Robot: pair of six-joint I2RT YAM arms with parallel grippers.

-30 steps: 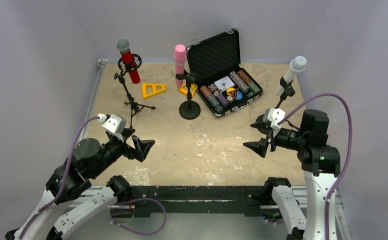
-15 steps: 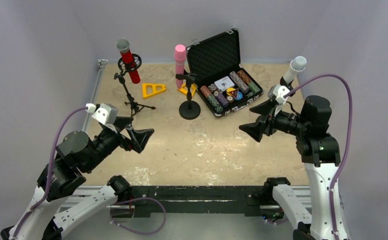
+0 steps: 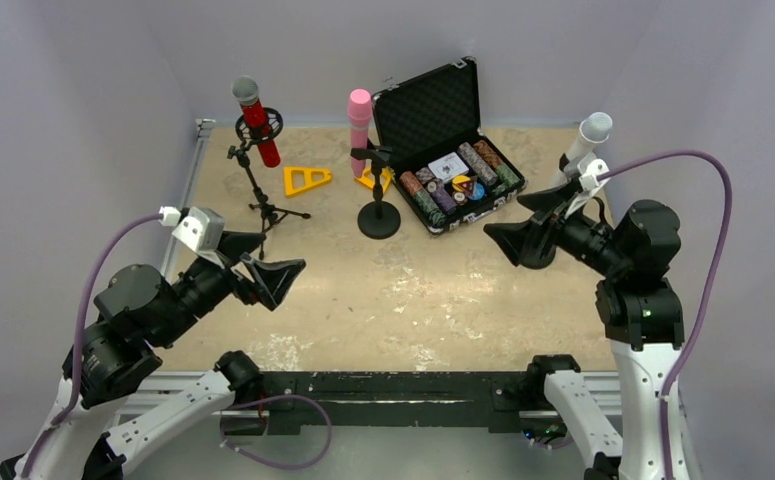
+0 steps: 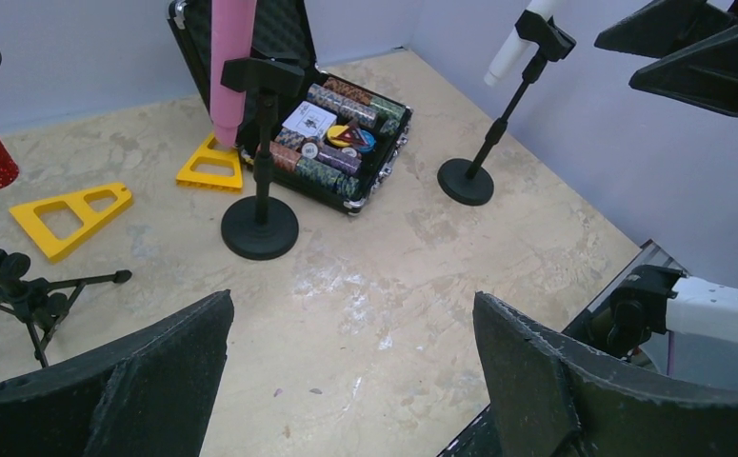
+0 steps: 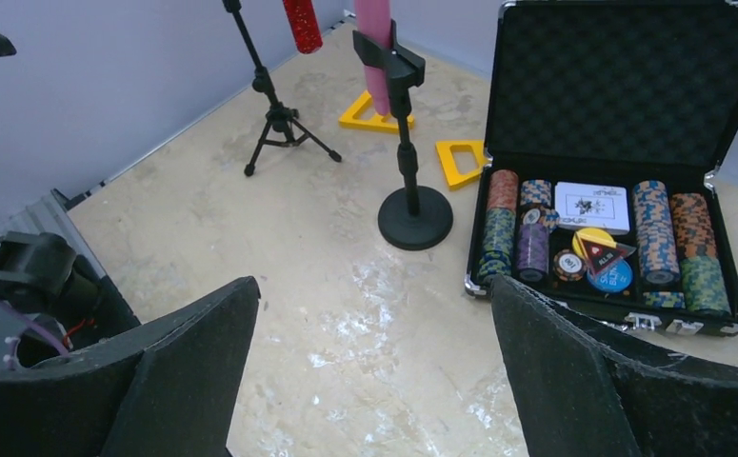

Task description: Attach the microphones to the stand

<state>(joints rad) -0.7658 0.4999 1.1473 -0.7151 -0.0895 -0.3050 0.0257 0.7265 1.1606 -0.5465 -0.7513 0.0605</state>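
Note:
The glittery red microphone (image 3: 254,118) sits in a tripod stand (image 3: 263,205) at the back left. The pink microphone (image 3: 360,122) is clipped in a round-base stand (image 3: 378,218) at the back centre. The white microphone (image 3: 585,142) is tilted in a stand at the right, whose base is hidden behind my right gripper (image 3: 511,222). That gripper is open and empty, in the air just in front of that stand. My left gripper (image 3: 268,262) is open and empty, above the near left of the table. The left wrist view shows the pink microphone (image 4: 231,57) and the white microphone (image 4: 512,48).
An open black case (image 3: 433,100) of poker chips lies at the back centre right, beside the pink microphone's stand. Two yellow triangles (image 3: 306,179) (image 3: 371,180) lie on the table between the red and pink stands. Grey walls close the table on three sides.
My right gripper has risen and moved back toward the white microphone's stand. My left gripper has risen too. Both stayed open; the microphones did not move.

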